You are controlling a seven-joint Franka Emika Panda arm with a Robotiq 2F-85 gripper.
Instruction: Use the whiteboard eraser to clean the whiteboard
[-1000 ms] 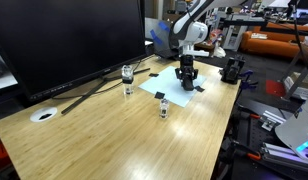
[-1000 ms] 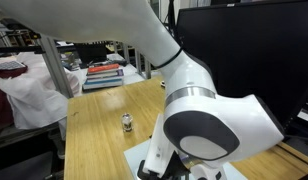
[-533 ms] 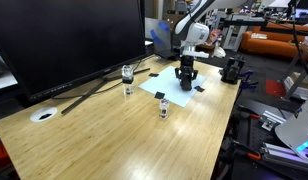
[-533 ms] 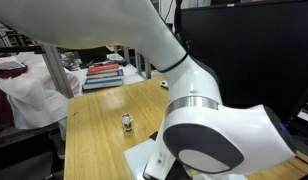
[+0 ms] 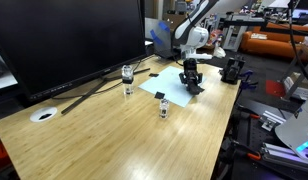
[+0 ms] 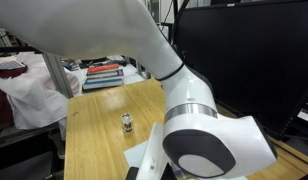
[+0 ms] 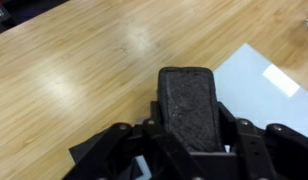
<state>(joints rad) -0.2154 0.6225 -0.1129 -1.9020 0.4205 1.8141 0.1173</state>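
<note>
Two jaws of mine are closing on the long sides of the whiteboard eraser point(image 7: 187, 102), so I am pinching it between them. It is sitting in the lower middle of the wrist view. I am holding it by its sides, I think, so that its underside is staying free to rub.

In an exterior view my gripper point(image 5: 191, 82) is tilted at the right part of the whiteboard point(image 5: 166, 83), near the middle of the frame. The sheet is lying flat on the wooden table point(image 5: 114, 140), and this is why I am coming from above. In the wrist view the pale sheet is filling the right side, and wood is showing at the left, so I am working near its edge. Whether the eraser is really touching the sheet, I cannot tell.

Two small glass jars point(image 5: 127, 72) are standing just left of the sheet, in front of the big black monitor point(image 5: 64, 40). In my judgement, a wide stroke toward them is risking a knock.
</note>
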